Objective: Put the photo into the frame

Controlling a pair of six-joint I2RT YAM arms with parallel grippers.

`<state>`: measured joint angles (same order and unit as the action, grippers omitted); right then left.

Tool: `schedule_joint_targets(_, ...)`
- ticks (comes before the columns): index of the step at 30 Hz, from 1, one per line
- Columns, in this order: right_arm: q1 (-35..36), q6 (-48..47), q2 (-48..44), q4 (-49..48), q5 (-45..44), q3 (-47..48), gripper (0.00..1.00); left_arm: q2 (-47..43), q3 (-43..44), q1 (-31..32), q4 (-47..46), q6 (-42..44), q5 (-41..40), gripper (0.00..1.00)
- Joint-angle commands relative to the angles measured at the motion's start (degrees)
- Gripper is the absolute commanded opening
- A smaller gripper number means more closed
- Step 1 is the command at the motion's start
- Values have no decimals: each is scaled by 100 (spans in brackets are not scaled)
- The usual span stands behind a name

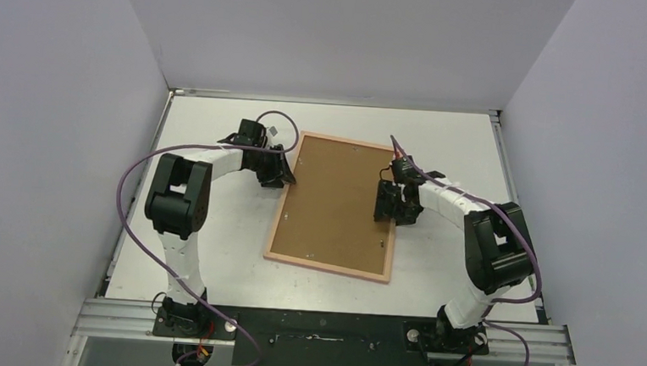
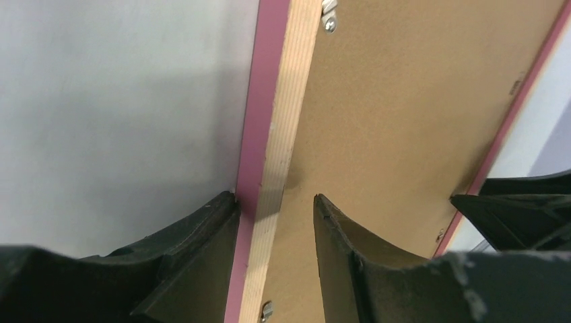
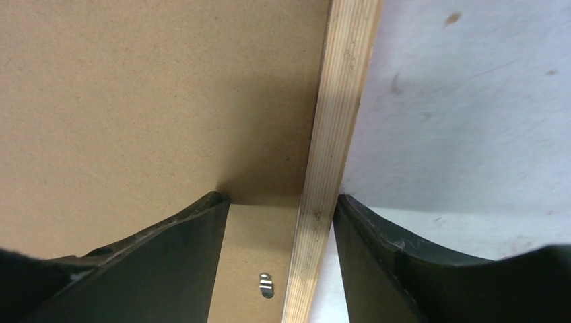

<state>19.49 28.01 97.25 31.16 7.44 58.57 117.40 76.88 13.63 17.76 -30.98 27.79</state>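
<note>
The frame (image 1: 328,266) lies back-up on the table, its pale wood rail and pink edge around the brown backing board (image 1: 340,201). The photo is hidden. My left gripper (image 1: 285,174) is open astride the frame's left rail (image 2: 286,114); in the left wrist view (image 2: 275,196) one finger is against the pink outer side and the other is over the backing board (image 2: 404,101). My right gripper (image 1: 389,206) is open astride the right rail (image 3: 340,101); in the right wrist view (image 3: 279,198) one finger is on the board (image 3: 148,101) and the other is outside the rail.
The white table (image 1: 214,253) is walled on three sides by grey panels. Small metal retaining tabs (image 3: 266,284) sit on the backing board beside the rail. My right gripper's fingers (image 2: 518,208) show at the frame's far edge in the left wrist view.
</note>
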Motion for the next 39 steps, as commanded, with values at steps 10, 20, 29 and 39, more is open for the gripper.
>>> schedule_joint_targets(10,509,144,-1445,1196,-793,-255,74,-1259,-1034,63,1074,238,-994,62)
schedule_joint_targets(20,988,177,-1483,1020,-707,-739,76,-1135,-1097,70,1287,448,-895,58)
schedule_joint_targets(29,1409,196,-882,923,-1144,-399,67,-978,-1132,81,1189,650,-682,50)
schedule_joint_targets(39,1430,-250,-560,1021,-1133,-230,60,-818,-1183,70,937,514,-720,45)
